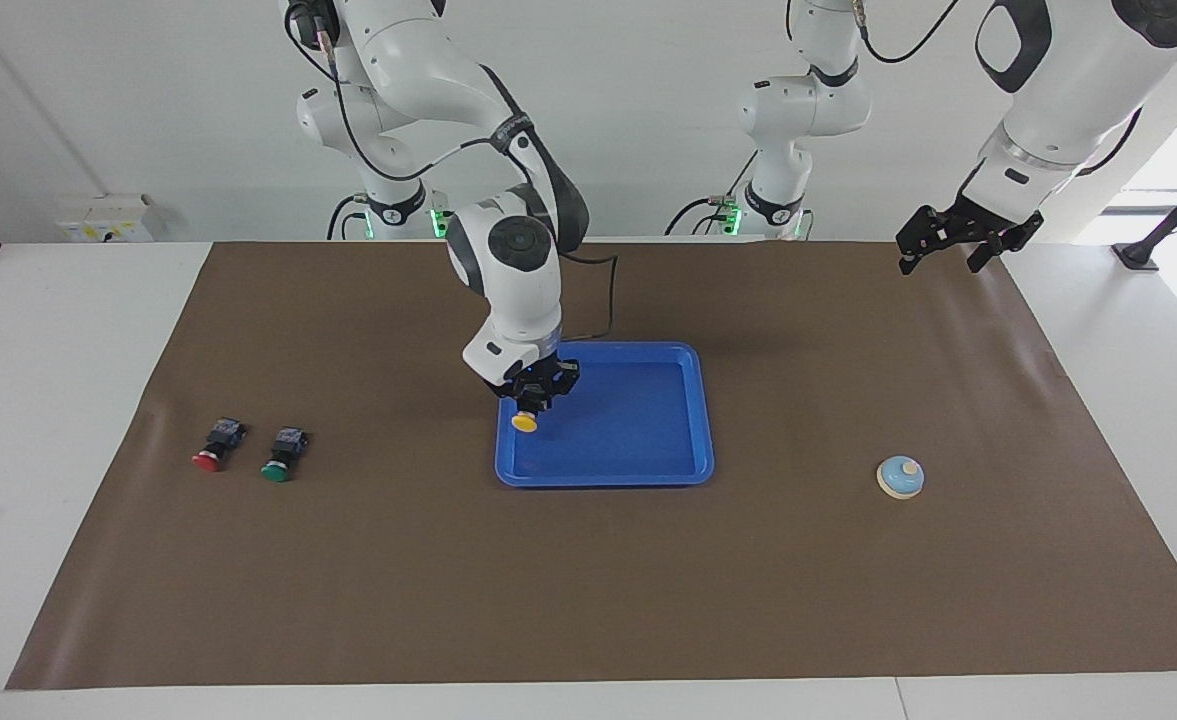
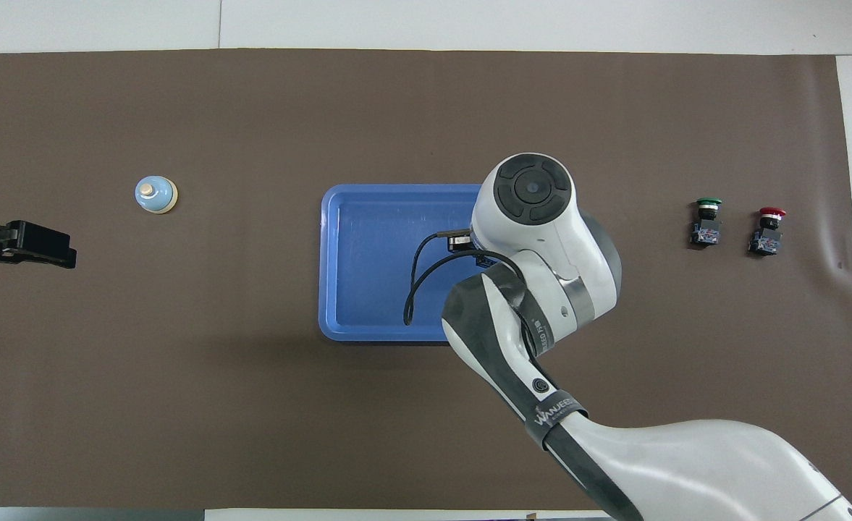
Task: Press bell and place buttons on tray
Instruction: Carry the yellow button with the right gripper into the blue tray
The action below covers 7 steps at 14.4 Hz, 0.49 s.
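Yellow button (image 1: 523, 423) clamped in right end effector (image 1: 531, 398), over tray (image 1: 648, 478) edge.

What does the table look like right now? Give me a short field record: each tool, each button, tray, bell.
right tool: shut on yellow button, over the tray
left tool: open, waiting over the mat's edge at its own end
tray: mid-table, nothing resting in it
green button: on mat, right arm's end
red button: on mat, beside green button
bell: on mat, left arm's end
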Tool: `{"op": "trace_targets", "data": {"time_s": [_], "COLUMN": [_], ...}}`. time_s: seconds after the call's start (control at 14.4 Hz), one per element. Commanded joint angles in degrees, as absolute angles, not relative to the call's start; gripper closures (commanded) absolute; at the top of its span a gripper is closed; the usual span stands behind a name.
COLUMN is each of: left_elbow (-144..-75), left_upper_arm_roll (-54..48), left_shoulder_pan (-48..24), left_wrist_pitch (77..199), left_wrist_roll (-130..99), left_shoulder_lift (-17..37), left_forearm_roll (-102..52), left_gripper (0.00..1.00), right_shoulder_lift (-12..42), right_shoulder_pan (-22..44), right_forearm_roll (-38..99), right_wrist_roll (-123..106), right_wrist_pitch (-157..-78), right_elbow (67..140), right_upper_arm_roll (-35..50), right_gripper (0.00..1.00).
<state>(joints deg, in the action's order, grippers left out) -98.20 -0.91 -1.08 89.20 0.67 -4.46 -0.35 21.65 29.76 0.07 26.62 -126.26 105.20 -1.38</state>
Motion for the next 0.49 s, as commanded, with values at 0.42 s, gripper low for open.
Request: {"op": "trace_targets", "data": {"time_s": [0.42], "left_elbow": [-97.9], "left_upper_arm_roll": [-0.8], "left_shoulder_pan": [-1.0], "left_wrist_pitch": [88.4], "left_wrist_roll": [0.3], "left_shoulder_lift": [-4.9], "left_forearm_roll": [-0.8], "left_gripper": [0.00], "right_shoulder_lift": [20.4], "right_shoulder_pan": [30.8], "right_forearm_roll": [1.6], "right_wrist_roll": [24.4], "right_wrist_pitch": [-131.3], "right_elbow": [110.7], "right_upper_arm_roll": [-1.6], "right_gripper": [1.00]}}
